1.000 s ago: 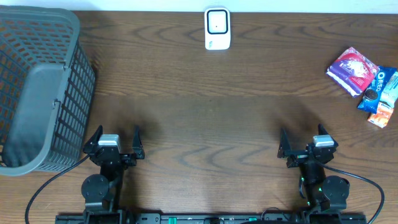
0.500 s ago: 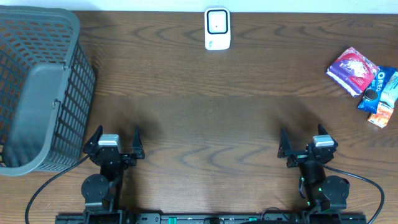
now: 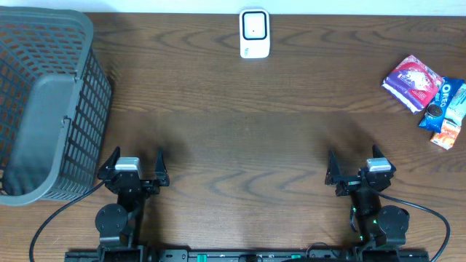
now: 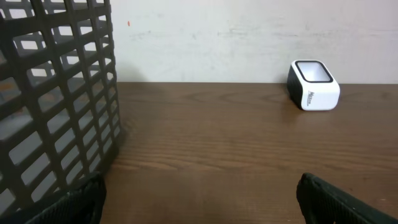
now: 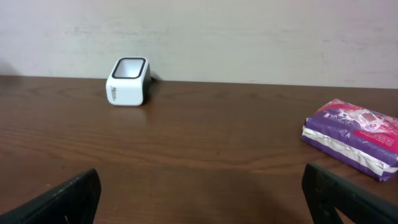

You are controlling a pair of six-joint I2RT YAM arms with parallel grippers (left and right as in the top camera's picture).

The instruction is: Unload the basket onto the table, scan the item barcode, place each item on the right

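Snack heap [image 3: 426, 91] at the far right edge of the table [image 3: 240, 138]. The purple packet [image 3: 413, 82] is on the inner side, with the blue Oreo packet [image 3: 442, 98] and an orange packet [image 3: 445, 135] touching on the outer side. Scanner [image 3: 254, 33] stands at far centre, window uppermost. Basket [image 3: 44, 102] at far left, well apart from the snacks.

Right tool [image 3: 354, 154]: jaws wide, nothing between them, raised at the near edge. Left tool [image 3: 138, 154]: likewise wide and empty, just beside the basket.

Key relation: the heap lies ahead and to the right of the right tool. The left tool sits across the table from it, so the right arm is clearly nearer.

The purple packet lies flat, its long axis diagonal to the table edge. It is the most exposed item and probably the one to take. The wrist will likely need turning to close across the packet's short side. From that pick point the scanner lies to the left, along the far edge.
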